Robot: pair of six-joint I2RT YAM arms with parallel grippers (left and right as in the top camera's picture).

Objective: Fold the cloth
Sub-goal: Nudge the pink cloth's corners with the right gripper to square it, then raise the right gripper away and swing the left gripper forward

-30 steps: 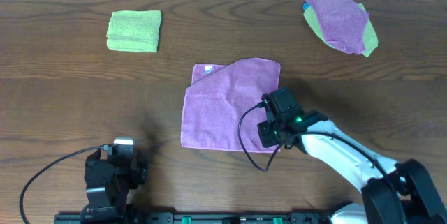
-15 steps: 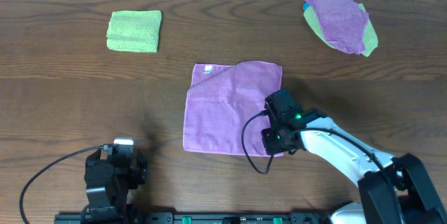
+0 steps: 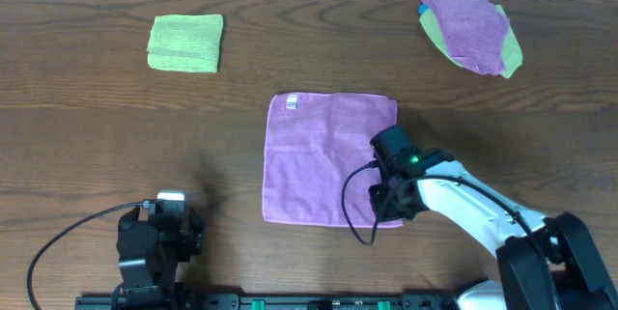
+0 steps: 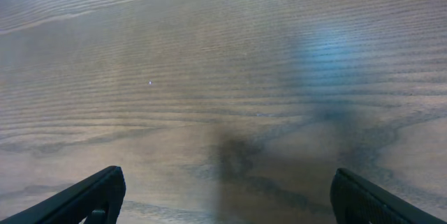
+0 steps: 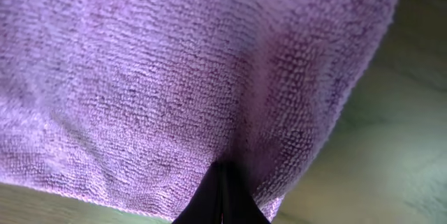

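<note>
Purple cloth [image 3: 323,151] lies spread flat and roughly square in the middle of the table [image 3: 97,136]. The right gripper [image 3: 390,211] sits over its near right corner. In the right wrist view the fingers [image 5: 209,206] are drawn together into one dark point at the hem, and the terry puckers toward them, so I judge it is pinching that corner, though only by a thin bite.

That shallow hold is the first risk. If the corner is lifted and carried across quickly, the hem could slide out and the fold would drop half made. A second risk is a pinch that takes too little fabric, or rubs the wood underneath. The whole cloth would then drag instead of hinging, and its squared edges would skew.

The arm's black cable [image 3: 346,194] loops over the near right part of the fabric. A sweep toward the far edge could catch the cable on the pile and wrinkle it or pull it along. Nothing pins the opposite side, where a white tag [image 3: 293,100] marks the far left corner, so that side may creep.

The left gripper [image 4: 227,185] hovers spread wide over bare wood at the near left, holding nothing and well apart from the work. A folded green cloth [image 3: 185,42] and a heap of cloths [image 3: 470,25] lie far off and are unlikely to interfere.
</note>
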